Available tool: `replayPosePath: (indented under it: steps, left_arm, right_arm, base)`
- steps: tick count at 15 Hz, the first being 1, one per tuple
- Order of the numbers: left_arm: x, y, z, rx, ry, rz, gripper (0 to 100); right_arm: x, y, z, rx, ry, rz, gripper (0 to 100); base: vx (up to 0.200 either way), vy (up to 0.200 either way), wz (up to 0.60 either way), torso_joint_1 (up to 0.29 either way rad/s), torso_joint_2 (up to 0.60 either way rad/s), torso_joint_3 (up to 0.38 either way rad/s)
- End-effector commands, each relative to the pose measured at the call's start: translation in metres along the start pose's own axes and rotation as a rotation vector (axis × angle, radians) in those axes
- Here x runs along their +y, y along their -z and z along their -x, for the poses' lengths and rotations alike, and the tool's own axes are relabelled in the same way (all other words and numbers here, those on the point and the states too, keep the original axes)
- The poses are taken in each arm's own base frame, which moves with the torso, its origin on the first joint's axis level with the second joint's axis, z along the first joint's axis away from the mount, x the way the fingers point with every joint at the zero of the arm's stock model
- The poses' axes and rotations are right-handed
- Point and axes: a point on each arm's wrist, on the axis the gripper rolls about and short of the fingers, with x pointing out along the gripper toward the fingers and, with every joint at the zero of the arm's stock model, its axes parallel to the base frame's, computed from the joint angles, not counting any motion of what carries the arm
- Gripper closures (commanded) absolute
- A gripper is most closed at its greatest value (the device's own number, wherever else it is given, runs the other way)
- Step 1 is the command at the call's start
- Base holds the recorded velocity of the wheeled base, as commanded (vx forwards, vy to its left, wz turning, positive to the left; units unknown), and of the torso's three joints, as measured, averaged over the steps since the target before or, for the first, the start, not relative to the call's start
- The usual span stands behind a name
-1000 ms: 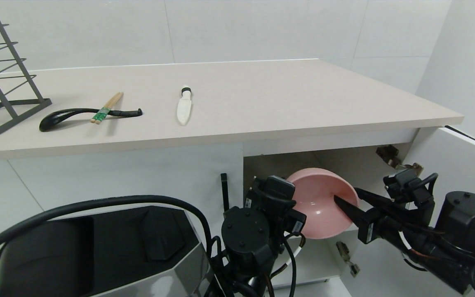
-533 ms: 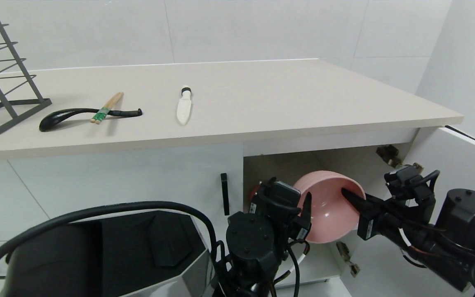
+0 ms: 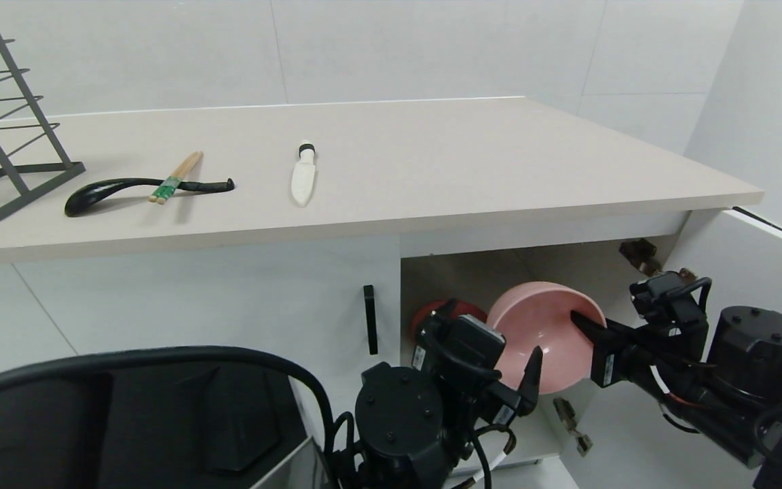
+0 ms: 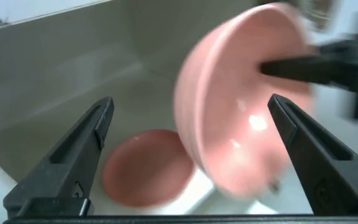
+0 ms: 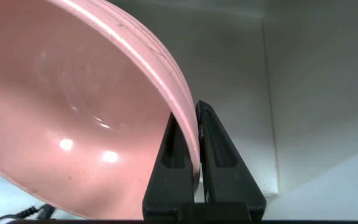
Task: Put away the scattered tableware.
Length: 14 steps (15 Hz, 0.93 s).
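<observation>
The worry, to my eye, is the bowl (image 3: 540,333) slipping. It is hanging steeply tilted in the cabinet (image 3: 567,261) mouth, lower right of the head view, and only its rim is being held. A thin pinch like that is probably letting the weight pull on one edge, so a jolt could be turning the bowl in the grip or dropping it onto the shelf (image 3: 533,421). A second risk is the red dish (image 3: 432,314), which is lying on the shelf just left of and behind the bowl. If the bowl is being lowered without clearing it, the two may be knocking together. The left tool (image 4: 191,102) is also crowding the opening. It is sitting low and centre in the head view with one finger (image 3: 535,367) pointing up close under the bowl, so a sideways drift could be bumping them. That left tool is standing wide open and gripping nothing, with the bowl and dish showing between its fingers. The right tool (image 5: 194,134) is squeezing nearly closed on the bowl's rim, one finger inside the bowl and one outside, with just the wall's thickness between them. Up on the desk (image 3: 432,156), the ladle (image 3: 113,191), chopsticks (image 3: 175,178) and knife (image 3: 303,178) are lying untouched at the upper left, waiting to be put away.
</observation>
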Motion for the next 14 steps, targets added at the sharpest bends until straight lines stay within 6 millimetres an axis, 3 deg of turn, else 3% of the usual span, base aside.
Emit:
replayPosePath:
  steps: [1, 3, 8, 12, 14]
  left_arm:
    - [0.015, -0.020, 0.027, -0.008, 0.081, -0.005, 0]
    - [0.026, -0.020, 0.051, 0.024, 0.175, -0.022, 0]
    - [0.052, -0.019, 0.076, 0.069, 0.227, -0.035, 0]
    - [0.074, -0.022, 0.112, 0.088, 0.405, -0.031, 0]
    - [0.086, -0.024, 0.126, 0.092, 0.392, -0.063, 0]
  right_arm:
    - [-0.003, 0.005, -0.004, 0.019, 0.010, -0.003, 100]
    - [-0.003, 0.005, -0.003, 0.019, 0.011, -0.007, 100]
    - [-0.002, 0.007, 0.000, 0.032, 0.010, -0.019, 100]
    - [0.001, 0.008, 0.004, 0.041, -0.002, -0.042, 100]
    - [0.005, 0.008, 0.007, 0.045, -0.020, -0.039, 100]
  base:
    - [0.000, 0.000, 0.00, 0.000, 0.00, 0.000]
    - [0.000, 0.000, 0.00, 0.000, 0.00, 0.000]
    - [0.000, 0.000, 0.00, 0.000, 0.00, 0.000]
    - [0.000, 0.000, 0.00, 0.000, 0.00, 0.000]
    - [0.000, 0.000, 0.00, 0.000, 0.00, 0.000]
